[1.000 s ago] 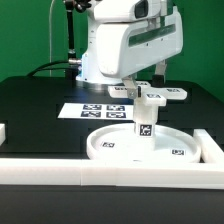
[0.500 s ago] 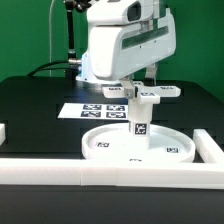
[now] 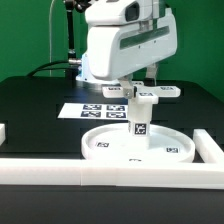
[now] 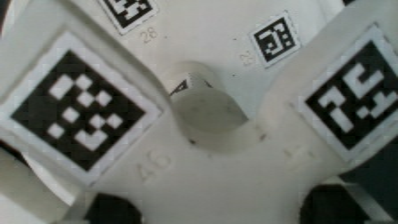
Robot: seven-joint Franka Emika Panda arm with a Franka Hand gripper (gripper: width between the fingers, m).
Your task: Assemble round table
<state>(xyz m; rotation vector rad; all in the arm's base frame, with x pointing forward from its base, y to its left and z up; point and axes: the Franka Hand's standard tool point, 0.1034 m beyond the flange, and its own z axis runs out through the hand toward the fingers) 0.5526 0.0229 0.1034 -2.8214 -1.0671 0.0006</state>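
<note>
The large round disc lies flat near the front rail. The short cylinder leg stands upright on its middle. The flat cross-shaped piece sits on top of the leg. My gripper reaches down from above and is shut on the cross-shaped piece. In the wrist view the cross-shaped piece fills the picture, with its tagged arms spreading to both sides. My gripper holds it between two dark fingertips. The leg is partly visible there.
The marker board lies on the black table behind the disc. White border rails run along the front and at the exterior view's right. A rail end shows at the left edge.
One second ago the disc, leg and cross-shaped piece stood slightly further to the exterior view's right; they shifted left and the disc's tags turned. Nothing has moved in the last half second.
</note>
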